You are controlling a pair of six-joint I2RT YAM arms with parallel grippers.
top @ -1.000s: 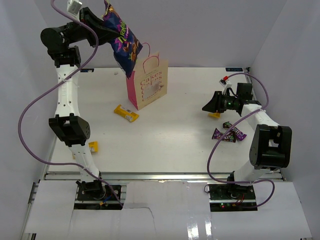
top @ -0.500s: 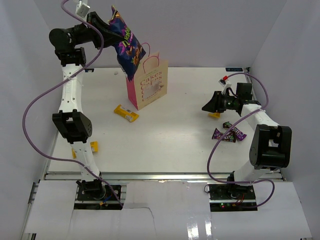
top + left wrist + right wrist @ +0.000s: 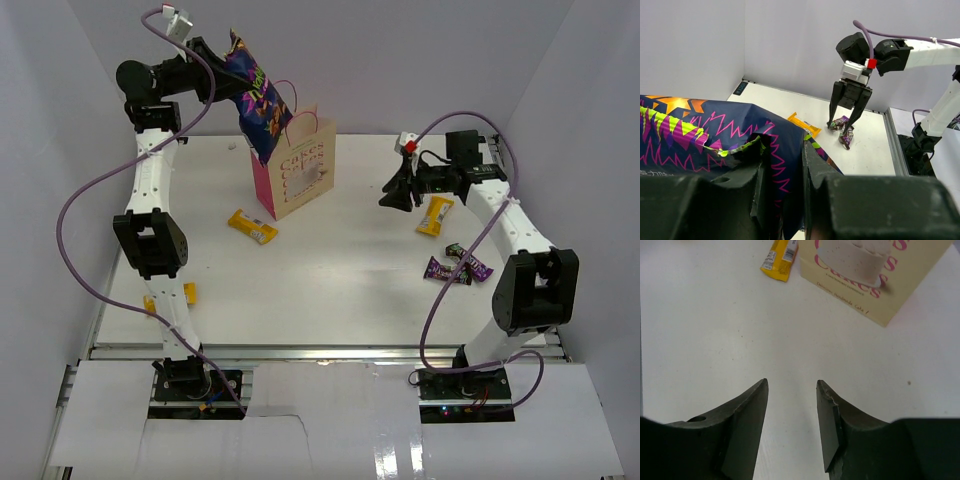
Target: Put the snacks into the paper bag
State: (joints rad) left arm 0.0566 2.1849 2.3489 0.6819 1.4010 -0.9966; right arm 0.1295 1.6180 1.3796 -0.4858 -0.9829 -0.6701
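My left gripper is shut on the top of the large purple chip bag, which hangs high over the open mouth of the paper bag. In the left wrist view the chip bag fills the gap between my left gripper's fingers. My right gripper stands open and empty above the table, right of the paper bag. Nothing lies between the right gripper's fingers. One yellow bar lies under the right arm, another yellow bar in front of the bag. Dark purple packets lie at the right.
One more small yellow bar lies by the left arm's lower links. White walls close in the table on the left, back and right. The right arm's purple cable loops over the table near the purple packets.
My right gripper rose off the yellow bar at the right, swung left toward the paper bag and opened wider. My left arm carried the chip bag slightly right.
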